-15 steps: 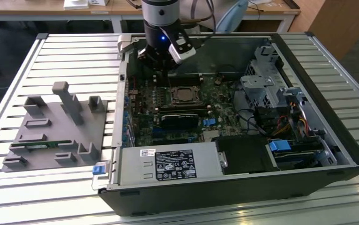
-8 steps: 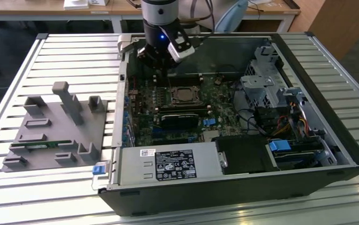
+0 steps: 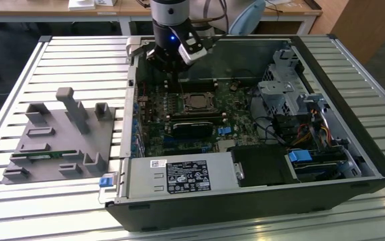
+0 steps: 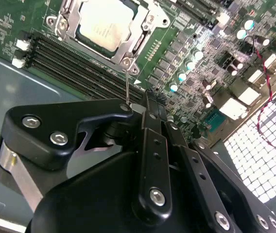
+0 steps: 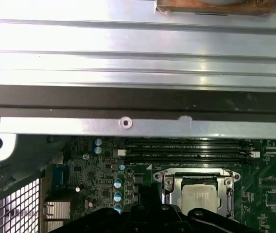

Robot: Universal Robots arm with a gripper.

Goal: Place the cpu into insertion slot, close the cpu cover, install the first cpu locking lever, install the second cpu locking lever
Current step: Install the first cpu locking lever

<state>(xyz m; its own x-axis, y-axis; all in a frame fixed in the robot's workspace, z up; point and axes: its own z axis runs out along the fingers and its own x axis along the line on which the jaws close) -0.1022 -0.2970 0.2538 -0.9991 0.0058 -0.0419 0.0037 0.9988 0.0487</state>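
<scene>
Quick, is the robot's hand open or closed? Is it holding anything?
Gripper: closed; its tip is right by the thin metal lever next to the chip.

My exterior view looks down from high on the whole computer case (image 3: 246, 208), both wrist views hang close above, all share the cpu (image 3: 194, 103) (image 4: 104, 22) (image 5: 201, 198).

Nothing here is legible to me. The black label (image 3: 187, 176) on the power supply (image 3: 142, 179) carries white print and symbols too small to read, and so does the white sticker (image 3: 158, 162) to the left of it. The lettering on the circuit board (image 4: 11, 19) is just as unreadable.
</scene>
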